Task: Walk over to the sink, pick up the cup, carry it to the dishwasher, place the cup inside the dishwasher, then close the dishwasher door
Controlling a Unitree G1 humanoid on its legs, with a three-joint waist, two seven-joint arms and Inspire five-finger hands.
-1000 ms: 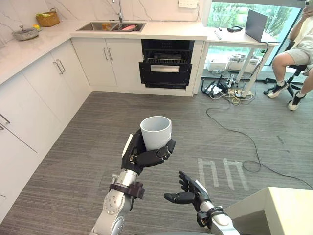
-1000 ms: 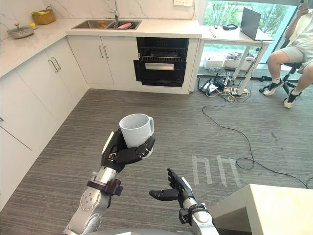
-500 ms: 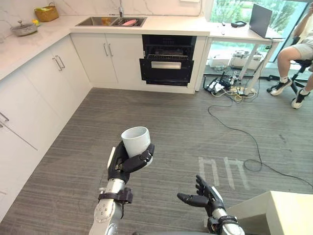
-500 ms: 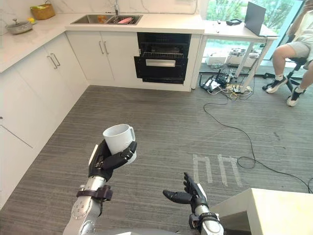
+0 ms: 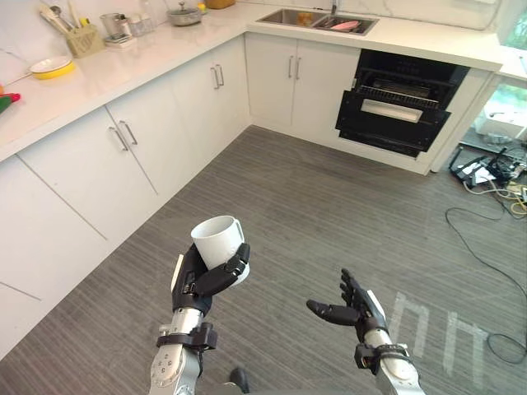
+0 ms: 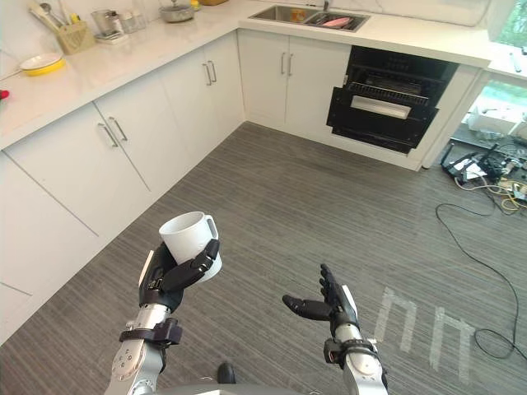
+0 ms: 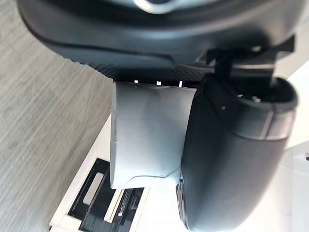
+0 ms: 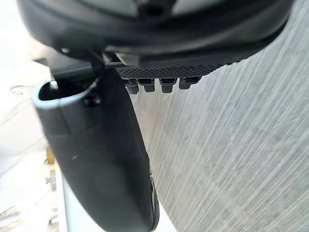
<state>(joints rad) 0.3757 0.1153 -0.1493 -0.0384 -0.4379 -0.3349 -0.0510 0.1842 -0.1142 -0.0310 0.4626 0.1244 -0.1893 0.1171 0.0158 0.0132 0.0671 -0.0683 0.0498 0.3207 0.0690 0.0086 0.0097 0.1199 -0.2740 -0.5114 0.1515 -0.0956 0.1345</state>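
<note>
I am on the carrying step: my left hand [image 5: 198, 284] has fingers and thumb curled round the white cup [image 5: 217, 239], held upright with its mouth up, above the grey floor [image 5: 329, 214]; my right hand [image 5: 352, 309] hangs spread and empty nearby; the dishwasher [image 5: 399, 111], its door partly lowered, stands well apart across the kitchen, beside the sink [image 5: 317, 18]; next, I judge, I must walk there, holding the cup level; the dishwasher's dark inside is hard to make out; my fingers hide the cup's base.
</note>
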